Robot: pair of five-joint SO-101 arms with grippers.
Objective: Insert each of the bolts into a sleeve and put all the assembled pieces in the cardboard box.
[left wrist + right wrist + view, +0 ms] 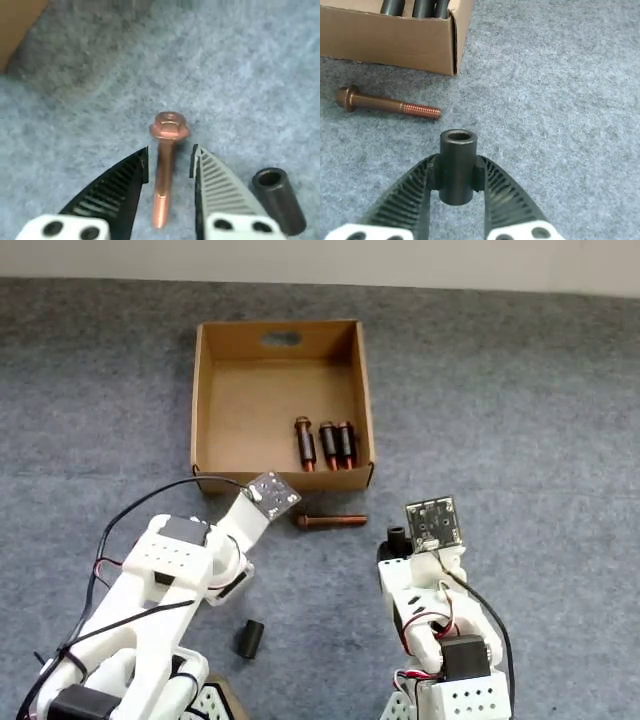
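Note:
A copper bolt (330,521) lies on the grey carpet just in front of the cardboard box (200,400). My left gripper (169,156) is open, its black and white fingers straddling a second bolt without closing on the shank. In the high view this gripper (280,502) hides that second bolt. My right gripper (456,167) is shut on a black sleeve (456,165), held upright a little past the first bolt's threaded end (420,110). The held sleeve (397,538) is right of the bolt. Three assembled pieces (327,445) lie in the box's front right corner.
A loose black sleeve (249,638) lies on the carpet near the left arm's base. The same sleeve (278,200) appears beside the left gripper's white finger. The box wall (395,40) stands close behind the first bolt. Open carpet stretches to the right of the box.

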